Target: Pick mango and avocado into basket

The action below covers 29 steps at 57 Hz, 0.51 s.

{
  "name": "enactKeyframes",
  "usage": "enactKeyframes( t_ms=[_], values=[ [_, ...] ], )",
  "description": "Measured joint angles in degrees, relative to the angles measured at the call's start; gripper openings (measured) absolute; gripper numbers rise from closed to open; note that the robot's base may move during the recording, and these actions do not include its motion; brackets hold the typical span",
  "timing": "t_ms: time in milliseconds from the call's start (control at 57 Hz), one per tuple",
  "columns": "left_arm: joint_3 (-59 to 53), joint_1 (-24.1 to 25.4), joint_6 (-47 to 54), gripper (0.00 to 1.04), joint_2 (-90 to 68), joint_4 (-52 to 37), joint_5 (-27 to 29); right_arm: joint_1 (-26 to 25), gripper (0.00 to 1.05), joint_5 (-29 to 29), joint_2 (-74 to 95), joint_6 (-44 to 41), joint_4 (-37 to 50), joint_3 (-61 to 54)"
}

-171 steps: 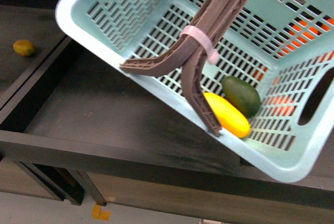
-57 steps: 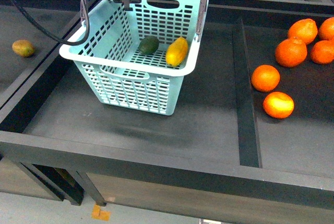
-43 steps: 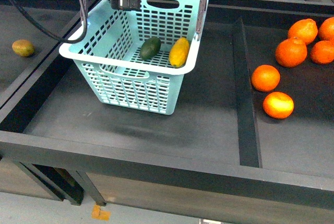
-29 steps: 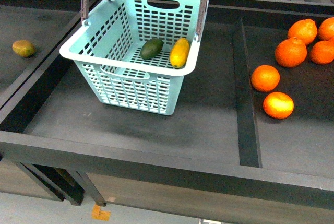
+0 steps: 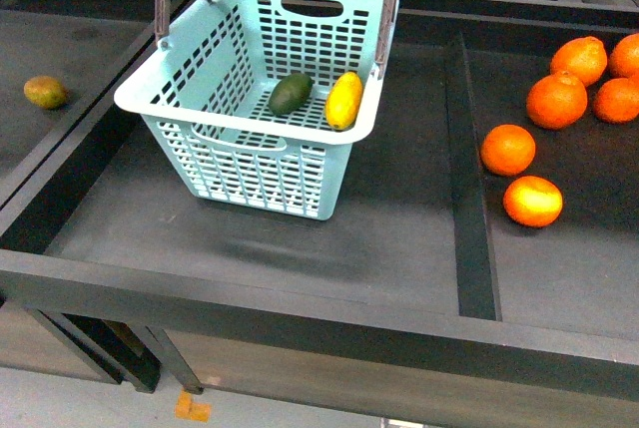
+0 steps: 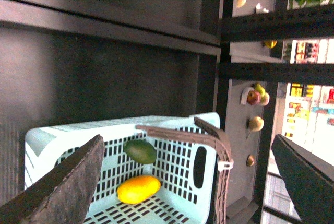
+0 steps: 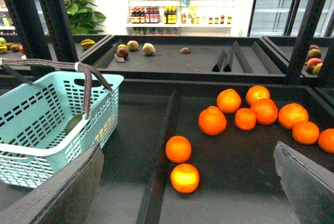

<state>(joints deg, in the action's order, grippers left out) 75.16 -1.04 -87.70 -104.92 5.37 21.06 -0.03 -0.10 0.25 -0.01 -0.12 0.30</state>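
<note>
Both tools wide open, gone from above basket since earlier.

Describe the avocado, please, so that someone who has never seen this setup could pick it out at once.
Find the light teal lattice basket with the brown handle, standing on the dark shelf left of the loose oranges. Two fruits lie side by side on its floor. The avocado is the dark green, shorter oval one on the left; its neighbour, the mango, is yellow-orange and longer.
</note>
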Motion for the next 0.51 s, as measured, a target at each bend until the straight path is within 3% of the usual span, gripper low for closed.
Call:
enactKeyframes(
  t_ms=[333, 403, 456, 508],
  values=[
    [-8.0, 8.7, 5.0, 0.97, 22.5, 5.9, 0.9, 0.0, 0.97, 0.0, 0.0, 0.0, 0.0, 0.0],
    [-13.8, 10.2, 17.5, 0.88, 25.0, -6.8, -11.7, 0.0, 0.97, 0.0, 0.0, 0.0, 0.0, 0.0],
    [-21.8, 10.3, 33.9, 0.77, 26.9, -21.5, -22.8, 0.0, 0.97, 0.0, 0.0, 0.0, 0.0, 0.0],
    [-28.3, 9.8, 48.0, 0.68, 28.5, -30.6, -27.7, 0.0, 0.97, 0.0, 0.0, 0.0, 0.0, 0.0]
  ],
)
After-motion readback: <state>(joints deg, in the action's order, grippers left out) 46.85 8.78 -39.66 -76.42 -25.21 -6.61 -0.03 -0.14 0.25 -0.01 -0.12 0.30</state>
